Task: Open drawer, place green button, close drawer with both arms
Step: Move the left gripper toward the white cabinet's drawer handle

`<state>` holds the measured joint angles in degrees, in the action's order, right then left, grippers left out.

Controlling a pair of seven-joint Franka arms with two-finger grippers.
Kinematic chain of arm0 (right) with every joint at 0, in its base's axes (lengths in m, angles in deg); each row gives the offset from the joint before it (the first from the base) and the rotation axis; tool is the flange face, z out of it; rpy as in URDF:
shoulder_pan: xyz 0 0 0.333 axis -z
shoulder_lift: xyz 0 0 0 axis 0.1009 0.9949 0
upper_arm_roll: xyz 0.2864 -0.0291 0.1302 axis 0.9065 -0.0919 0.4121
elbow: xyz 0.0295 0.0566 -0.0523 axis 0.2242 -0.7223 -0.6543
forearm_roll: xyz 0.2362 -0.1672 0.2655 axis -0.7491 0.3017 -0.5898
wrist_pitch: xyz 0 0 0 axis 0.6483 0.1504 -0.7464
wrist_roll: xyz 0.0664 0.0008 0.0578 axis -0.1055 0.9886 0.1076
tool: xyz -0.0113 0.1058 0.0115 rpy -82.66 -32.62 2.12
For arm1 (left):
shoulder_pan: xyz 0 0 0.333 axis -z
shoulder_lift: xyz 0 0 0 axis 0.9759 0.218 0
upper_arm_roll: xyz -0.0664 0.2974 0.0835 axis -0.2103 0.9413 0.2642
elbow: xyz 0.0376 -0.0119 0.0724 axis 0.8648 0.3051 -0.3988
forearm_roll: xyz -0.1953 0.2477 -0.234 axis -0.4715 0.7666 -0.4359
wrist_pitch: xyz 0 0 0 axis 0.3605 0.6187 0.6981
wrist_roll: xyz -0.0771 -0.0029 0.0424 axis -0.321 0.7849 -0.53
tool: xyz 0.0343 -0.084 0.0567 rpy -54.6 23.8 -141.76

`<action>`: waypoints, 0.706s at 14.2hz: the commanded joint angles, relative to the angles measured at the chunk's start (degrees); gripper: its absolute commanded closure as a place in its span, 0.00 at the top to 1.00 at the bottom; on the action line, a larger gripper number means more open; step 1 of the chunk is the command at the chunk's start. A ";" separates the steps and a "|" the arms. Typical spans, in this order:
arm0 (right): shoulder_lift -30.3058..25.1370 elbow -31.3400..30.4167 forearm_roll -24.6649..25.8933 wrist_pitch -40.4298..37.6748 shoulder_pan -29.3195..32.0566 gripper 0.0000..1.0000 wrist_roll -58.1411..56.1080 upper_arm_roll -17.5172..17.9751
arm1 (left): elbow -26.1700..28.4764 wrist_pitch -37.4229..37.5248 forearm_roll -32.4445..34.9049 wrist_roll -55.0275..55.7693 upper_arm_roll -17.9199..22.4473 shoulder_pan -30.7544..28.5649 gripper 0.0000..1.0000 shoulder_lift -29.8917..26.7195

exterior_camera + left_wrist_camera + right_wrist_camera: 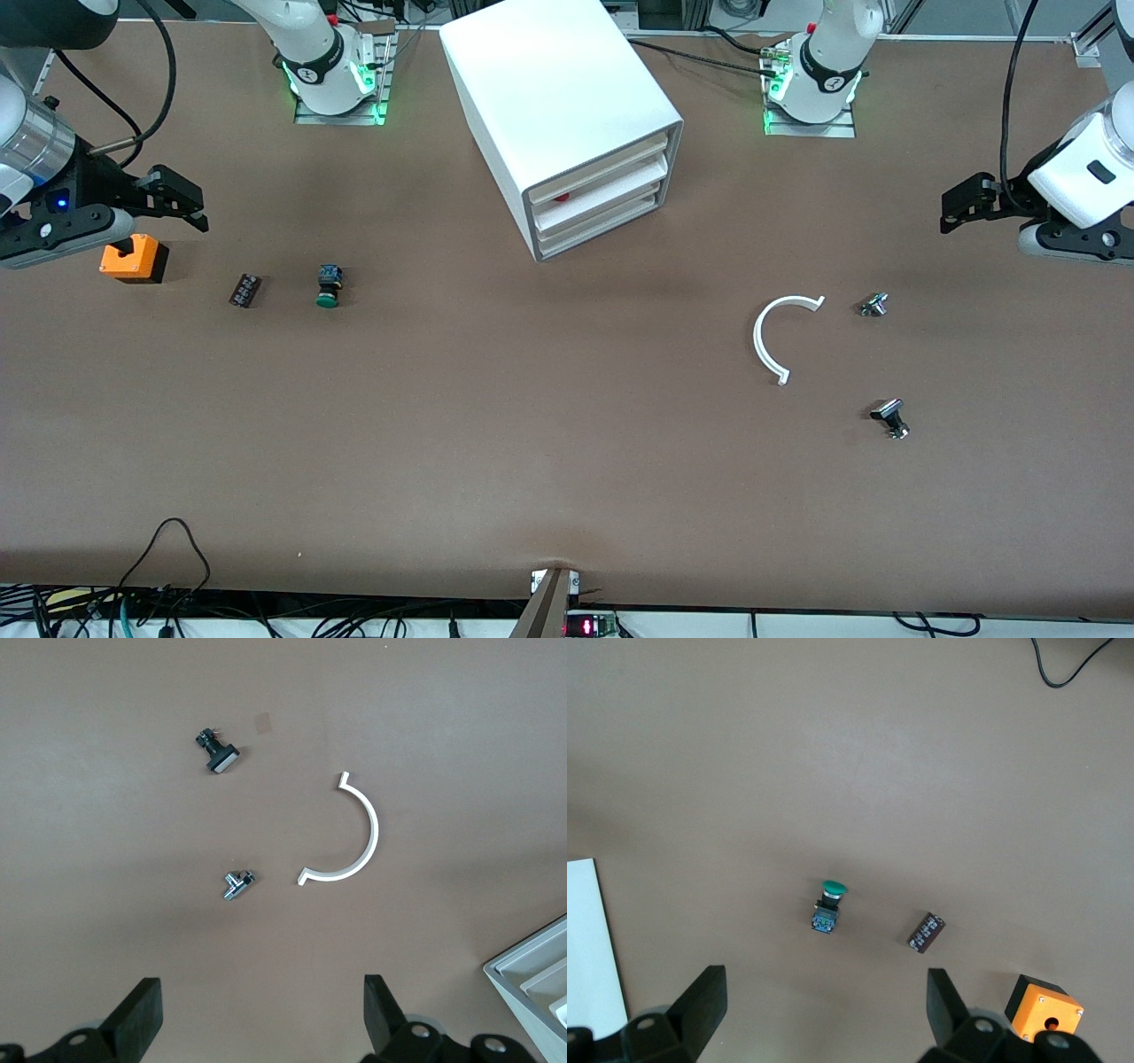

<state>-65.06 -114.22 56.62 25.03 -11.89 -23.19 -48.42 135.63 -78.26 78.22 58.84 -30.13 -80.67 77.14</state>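
- On the brown table (pixel 532 425), between the two arm bases, stands the white cabinet (pixel 549 97), its three drawers all pushed in; the drawer (pixel 602 226) that counts (the bottom one) is shut.
- Over the right arm's end of the table hangs the right gripper (pixel 173 199), fingers spread wide and holding nothing; its black fingers (pixel 700 1001) frame the wrist view with bare table between them.
- Over the left arm's end hangs the left gripper (pixel 961 204), likewise released and empty, its fingers (pixel 137 1023) well apart.
- Near the left arm's end lies a white curved strip (pixel 772 341), a half ring flat on the table.
- Just under the right gripper sits an orange cube (pixel 133 259), a hole showing in one face in the right wrist view.
- Toward the right arm's end, well apart from the cabinet, lies the button (pixel 329 286) on its side (green cap pointing toward the front camera, blue end away).
- Between button and cube lies a small dark ribbed block (pixel 244 291).
- Beside the strip sits a silver metal part (pixel 873 305); nearer the front camera lies a black-and-silver part (pixel 891 417).
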 commanded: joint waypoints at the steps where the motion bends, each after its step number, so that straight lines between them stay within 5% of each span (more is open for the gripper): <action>1: 0.54 1.51 0.65 -1.28 0.12 1.00 -0.35 0.15 | 0.81 0.44 -1.05 -1.27 0.44 0.36 1.00 -0.88; 10: 0.45 1.51 0.65 -1.28 0.12 1.00 -0.35 0.15 | -0.15 3.69 -8.33 -0.75 -0.09 1.15 1.00 1.58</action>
<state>-65.06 -114.22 56.62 25.02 -11.89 -23.19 -48.42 135.89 -75.51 72.50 58.84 -30.43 -79.92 78.05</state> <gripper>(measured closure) 0.000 0.000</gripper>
